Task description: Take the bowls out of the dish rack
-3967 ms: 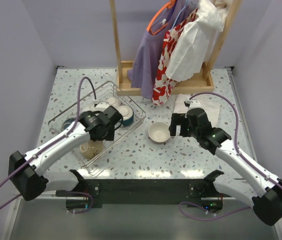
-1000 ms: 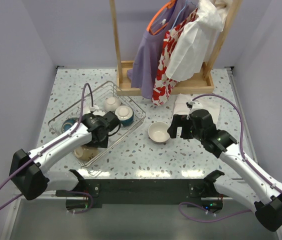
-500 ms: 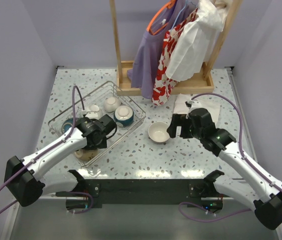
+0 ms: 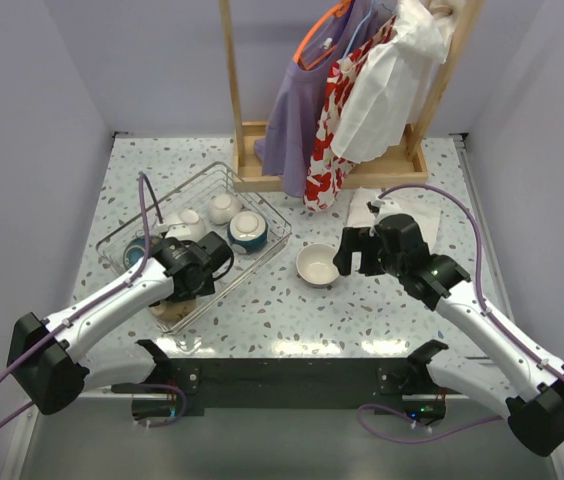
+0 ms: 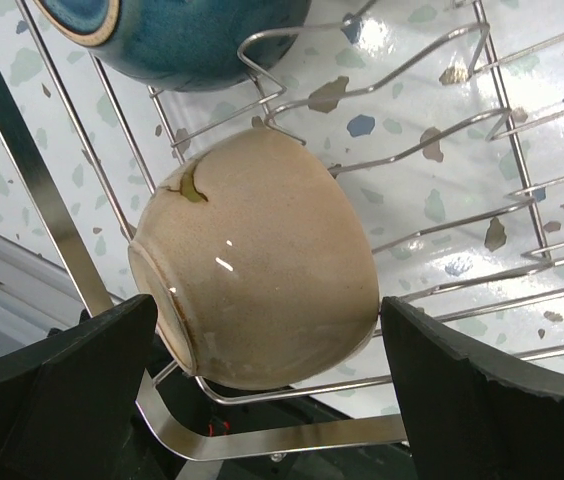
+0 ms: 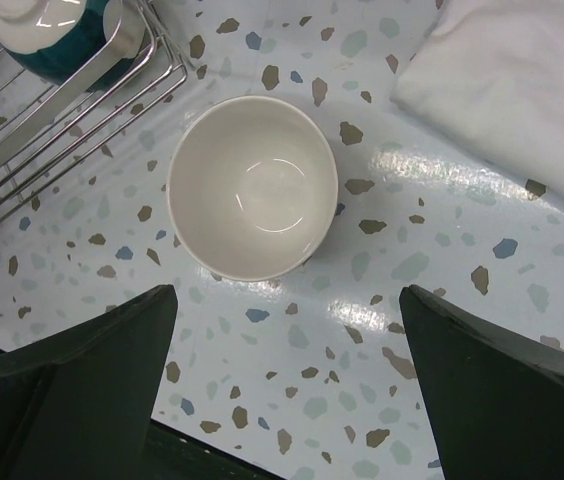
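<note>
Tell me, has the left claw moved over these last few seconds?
Yes. The left gripper has slid toward the near end of the dish rack, away from the teal-banded bowl, toward the beige bowl.

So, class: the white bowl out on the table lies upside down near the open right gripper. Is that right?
No. The white bowl stands upright, mouth up, as the right wrist view shows; it is on the table near the open right gripper.

Wooden clothes stand (image 4: 230,70), folded white cloth (image 4: 362,205)

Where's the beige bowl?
In the left wrist view, the beige bowl lies tipped in the dish rack, between the fingers of the left gripper, beside the blue bowl.
</note>
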